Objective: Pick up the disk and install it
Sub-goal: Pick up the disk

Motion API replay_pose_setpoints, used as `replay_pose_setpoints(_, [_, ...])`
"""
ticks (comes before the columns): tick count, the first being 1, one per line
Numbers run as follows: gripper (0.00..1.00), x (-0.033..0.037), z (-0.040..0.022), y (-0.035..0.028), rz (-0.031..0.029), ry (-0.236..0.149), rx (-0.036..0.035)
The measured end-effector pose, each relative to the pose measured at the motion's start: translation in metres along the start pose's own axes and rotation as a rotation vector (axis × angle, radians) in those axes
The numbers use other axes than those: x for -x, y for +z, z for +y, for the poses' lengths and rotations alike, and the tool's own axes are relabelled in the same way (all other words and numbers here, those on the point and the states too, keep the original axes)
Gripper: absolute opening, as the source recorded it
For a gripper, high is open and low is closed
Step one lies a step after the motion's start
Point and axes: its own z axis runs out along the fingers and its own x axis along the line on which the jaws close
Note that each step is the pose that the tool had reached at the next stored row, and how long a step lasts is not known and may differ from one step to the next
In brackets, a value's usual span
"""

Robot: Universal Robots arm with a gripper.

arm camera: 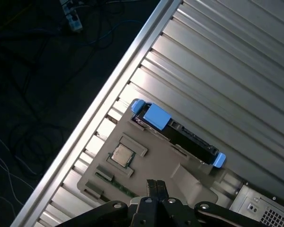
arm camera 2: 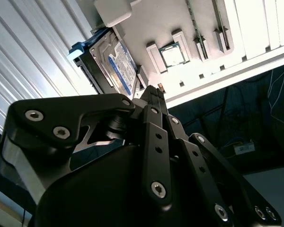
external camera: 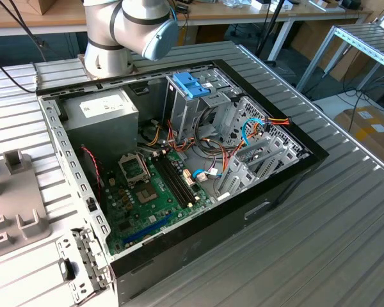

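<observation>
Hovering above the grey holder tray (arm camera: 154,165) w/ my claw (arm camera: 155,185). Its fingers are pressed together w/ nothing between them, as both wrist views show. It's well apart from the disk.

Tray contents:
- The disk (arm camera: 180,133) seems to stand on edge in a slot along one side of the tray, right beside the ribbed metal tabletop (arm camera: 227,61). It has a dark body w/ blue plastic rails at both ends.
- A CPU chip (arm camera: 123,154) lies flat in a square pocket near the tray's middle, between the disk and the tabletop's edge.

The claw tips point at the tray between the chip and the disk and touch neither.

The open PC case (external camera: 256,214) lies on its side on the same tabletop, by the arm (external camera: 128,25) base. Inside it:
- A green motherboard (external camera: 147,192) lies on the case floor.
- The grey power-supply box (external camera: 99,115) sits in the corner nearest the arm base.
- The metal drive cage (external camera: 201,115) has a light-blue bracket (external camera: 191,84) on top.
- Loose cables (external camera: 256,128), blue, red and yellow, lie just beside the cage.

Labels:
- The disk's face carries a white-and-blue label in the second wrist view. The print is too small to read.
- The power-supply box has a white sticker, also unreadable.
</observation>
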Motion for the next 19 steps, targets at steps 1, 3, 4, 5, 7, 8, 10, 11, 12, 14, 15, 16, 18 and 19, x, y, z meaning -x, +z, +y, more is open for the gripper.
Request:
replay_pose_setpoints(1, [0.11, 0.0000, 0.0000, 0.0000, 0.0002, -0.004, 0.0001])
replay_pose_setpoints(3, [0.11, 0.0000, 0.0000, 0.0000, 0.0005, -0.012, 0.0003])
replay_pose_setpoints(4, [0.11, 0.0000, 0.0000, 0.0000, 0.0007, -0.015, 0.0004])
replay_pose_setpoints(5, [0.11, 0.0000, 0.0000, 0.0000, 0.0008, -0.018, 0.0005])
replay_pose_setpoints(7, [0.11, 0.0000, 0.0000, 0.0000, 0.0011, -0.025, 0.0007])
replay_pose_setpoints(8, [0.11, 0.0000, 0.0000, 0.0000, 0.0013, -0.028, 0.0007])
replay_pose_setpoints(10, [0.11, 0.0000, 0.0000, 0.0000, 0.0016, -0.037, 0.0009])
replay_pose_setpoints(11, [0.11, 0.0000, 0.0000, 0.0000, 0.0017, -0.040, 0.0010])
replay_pose_setpoints(12, [0.11, 0.0000, 0.0000, 0.0000, 0.0020, -0.045, 0.0011])
replay_pose_setpoints(14, [0.11, 0.0000, 0.0000, 0.0000, 0.0024, -0.056, 0.0014])
replay_pose_setpoints(15, [0.11, 0.0000, 0.0000, 0.0000, 0.0026, -0.059, 0.0014])
replay_pose_setpoints(16, [0.11, 0.0000, 0.0000, 0.0000, 0.0028, -0.064, 0.0016])
replay_pose_setpoints(18, [0.11, 0.0000, 0.0000, 0.0000, 0.0030, -0.070, 0.0017])
replay_pose_setpoints(19, [0.11, 0.0000, 0.0000, 0.0000, 0.0033, -0.075, 0.0018])
